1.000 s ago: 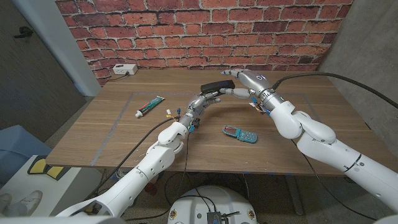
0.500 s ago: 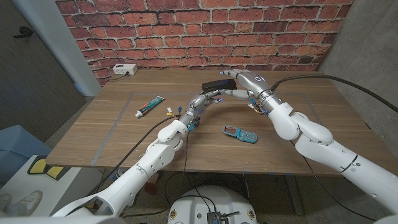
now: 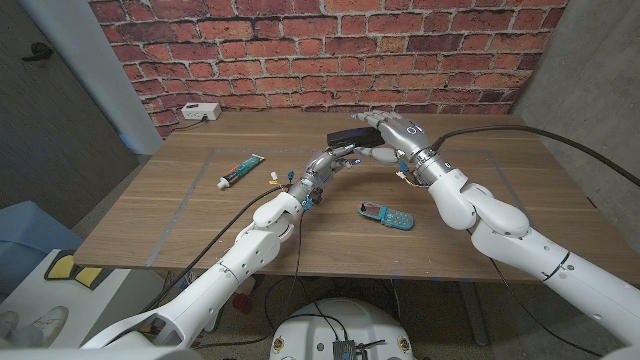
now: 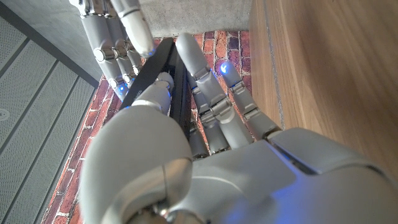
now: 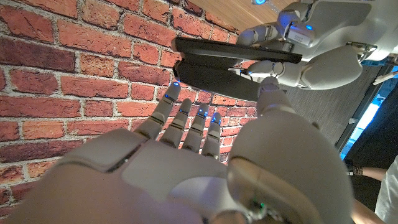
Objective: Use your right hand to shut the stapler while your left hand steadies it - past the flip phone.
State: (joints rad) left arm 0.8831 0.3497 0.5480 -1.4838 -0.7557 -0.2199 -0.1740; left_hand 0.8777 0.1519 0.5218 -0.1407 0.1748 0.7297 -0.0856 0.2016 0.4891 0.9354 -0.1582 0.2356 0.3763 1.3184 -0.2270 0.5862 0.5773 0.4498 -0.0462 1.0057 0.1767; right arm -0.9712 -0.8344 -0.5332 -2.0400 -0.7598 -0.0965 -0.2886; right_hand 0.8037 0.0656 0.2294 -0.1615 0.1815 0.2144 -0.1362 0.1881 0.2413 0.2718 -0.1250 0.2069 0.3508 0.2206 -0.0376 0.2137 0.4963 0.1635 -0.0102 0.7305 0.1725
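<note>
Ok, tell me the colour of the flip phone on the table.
The flip phone is light blue with a reddish patch at one end; the head view shows it best.

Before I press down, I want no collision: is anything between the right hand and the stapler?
Nothing visible stands between them. The right hand is at the stapler, its fingers reaching to its black body, while the left hand grips it. The flip phone lies nearer, aside.

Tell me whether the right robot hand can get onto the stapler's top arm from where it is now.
Probably yes. The right robot hand is already at the stapler, with nothing between them. The left robot hand grips it from the other side, leaving the raised top arm free.
</note>
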